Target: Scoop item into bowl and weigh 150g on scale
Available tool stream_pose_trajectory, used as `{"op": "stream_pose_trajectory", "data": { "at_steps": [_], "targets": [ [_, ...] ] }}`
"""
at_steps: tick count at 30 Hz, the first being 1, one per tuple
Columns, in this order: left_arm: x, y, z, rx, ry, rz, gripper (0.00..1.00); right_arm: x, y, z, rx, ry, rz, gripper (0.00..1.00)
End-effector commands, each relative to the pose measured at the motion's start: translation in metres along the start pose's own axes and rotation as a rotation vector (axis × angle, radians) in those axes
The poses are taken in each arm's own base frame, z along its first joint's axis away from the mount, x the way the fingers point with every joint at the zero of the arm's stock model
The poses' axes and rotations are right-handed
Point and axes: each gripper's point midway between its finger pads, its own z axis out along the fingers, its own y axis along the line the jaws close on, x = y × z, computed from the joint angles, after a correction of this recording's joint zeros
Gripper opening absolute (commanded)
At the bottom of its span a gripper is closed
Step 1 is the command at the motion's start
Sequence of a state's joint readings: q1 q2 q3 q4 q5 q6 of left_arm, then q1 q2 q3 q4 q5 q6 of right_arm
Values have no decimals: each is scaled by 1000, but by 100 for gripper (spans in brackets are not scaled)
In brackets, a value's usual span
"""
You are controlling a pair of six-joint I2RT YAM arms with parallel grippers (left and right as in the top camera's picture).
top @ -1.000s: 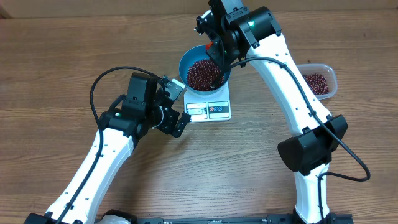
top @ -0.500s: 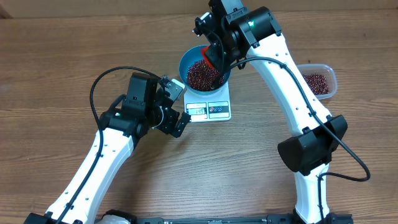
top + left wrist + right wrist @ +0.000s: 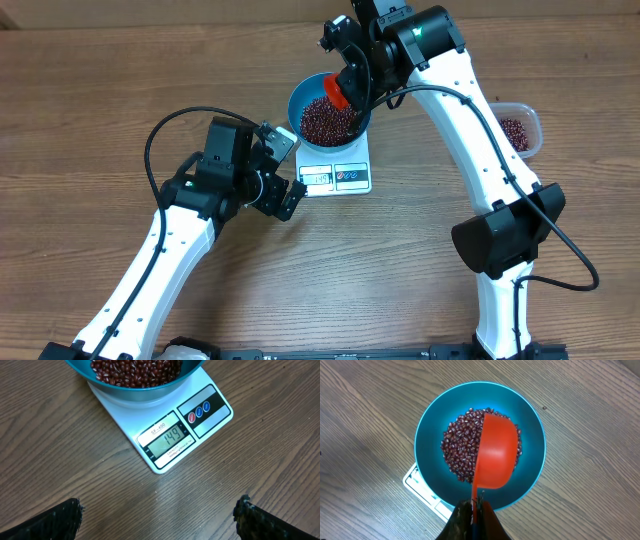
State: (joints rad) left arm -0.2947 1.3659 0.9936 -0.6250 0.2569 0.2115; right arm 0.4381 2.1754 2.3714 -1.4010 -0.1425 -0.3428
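On the left of the brown wooden table (image 3: 90,90), the left gripper (image 3: 288,171) hangs just beside the small flat white rectangular scale (image 3: 167,442), its black fingers spread wide with nothing between them. Arm and gripper sit exactly where they were a second ago. The scale's display window, facing this gripper, reads 149, with three round buttons beside it.

The round, deep, bright blue bowl (image 3: 427,445) stands on the far half of the scale, unmoved since the earlier overhead pictures. It holds the small dark red-brown beans (image 3: 460,452) in a loose maroon heap that covers its bottom.

Above that heap is a red-orange plastic scoop (image 3: 495,455). Its rounded cup lies over the right part of the beans and shows only smooth orange, no beans on it. Whether it touches the heap cannot be told. The right gripper (image 3: 474,510) is pinched tight on the scoop's thin handle. A second ago the scoop was mostly hidden by the gripper in the overhead view; now its orange cup shows plainly, and the right arm has shifted slightly toward the far right.

At the far right, a clear rounded-rectangular plastic tub (image 3: 535,125) holds more beans, and the arm now hides more of it.
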Motion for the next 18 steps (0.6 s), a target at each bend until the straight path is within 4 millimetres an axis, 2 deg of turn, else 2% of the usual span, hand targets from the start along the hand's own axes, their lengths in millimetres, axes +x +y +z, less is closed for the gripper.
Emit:
{"op": "stream_pose_trajectory", "data": {
  "at_steps": [1,8,12,18],
  "targets": [
    [2,0,2,3,8,-12,99,-9,2,-19,-1,-54,0,4],
    [2,0,2,3,7,-12,99,-11,-4,-21,-5,-67,46,4],
    [2,0,2,3,7,-12,99,-12,-10,-34,-81,-117,84,4],
    [2,0,2,4,8,-12,100,-10,-34,-60,-138,-189,164,4]
  ]
}}
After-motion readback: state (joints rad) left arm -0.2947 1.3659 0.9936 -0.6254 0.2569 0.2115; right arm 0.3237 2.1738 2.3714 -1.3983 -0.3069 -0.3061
